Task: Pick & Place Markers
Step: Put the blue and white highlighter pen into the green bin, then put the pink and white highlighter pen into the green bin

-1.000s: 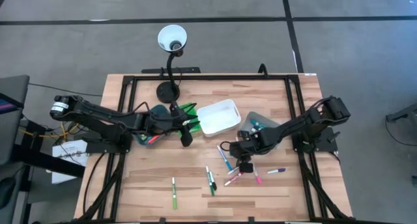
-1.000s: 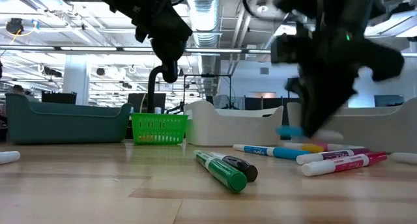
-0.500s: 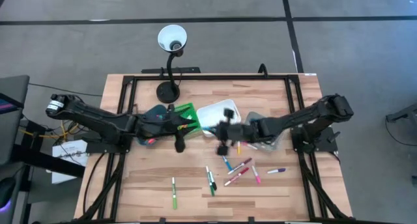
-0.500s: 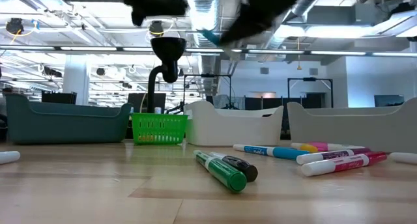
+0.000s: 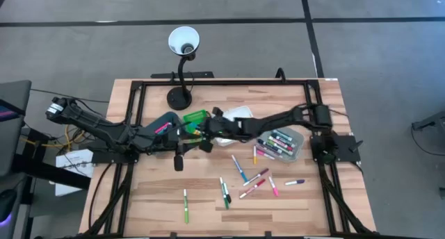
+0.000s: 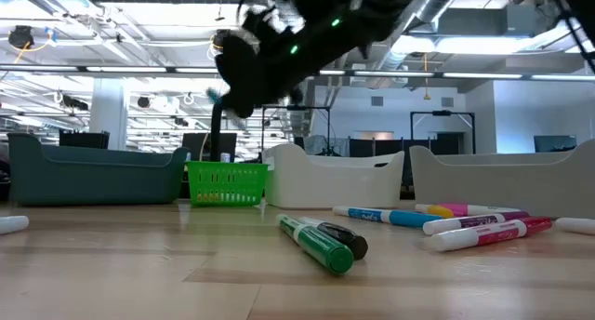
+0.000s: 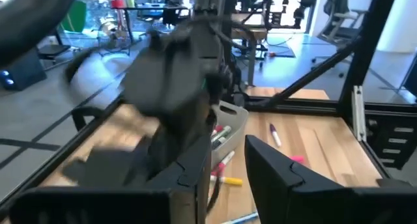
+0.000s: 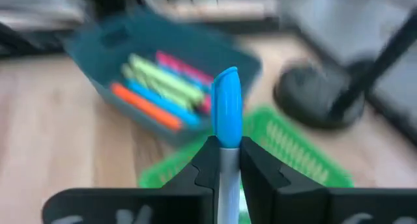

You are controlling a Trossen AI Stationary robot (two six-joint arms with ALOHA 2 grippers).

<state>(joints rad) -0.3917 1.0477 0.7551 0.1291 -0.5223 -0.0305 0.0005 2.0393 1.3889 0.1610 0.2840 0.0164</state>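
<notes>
My right gripper [image 8: 227, 152] is shut on a marker with a blue cap [image 8: 227, 107]. It hangs over the green basket [image 5: 195, 117] and the teal bin [image 5: 164, 121], which holds several markers [image 8: 159, 87]. In the high view it [image 5: 200, 130] reaches in from the table's right. My left gripper [image 7: 228, 160] stands open with nothing in it, just near of the teal bin [image 5: 179, 160]. Several loose markers [image 5: 252, 178] lie on the wood toward the near right. Two green ones [image 5: 224, 192] lie nearer the middle. My right gripper pinches the marker's pale barrel [image 8: 227, 162] just behind the blue cap, between its two fingers. The marker lies along the fingers, and its cap sticks out past their tips. The fingers slant down from the table's right. The marker is lifted clear of everything.
A white bin [image 5: 235, 112] and a clear bin with markers [image 5: 279, 143] stand right of the basket. A gooseneck lamp [image 5: 183, 42] has its base [image 5: 179, 97] at the far edge. Black frame rails [image 5: 222, 83] run along the table's far edge and sides.
My right gripper has risen from the loose markers with the blue-capped marker. It has swung toward the table's left and far side until it is over the basket and teal bin, tipping nearer level. My left gripper has drawn back toward the left and near edges.
</notes>
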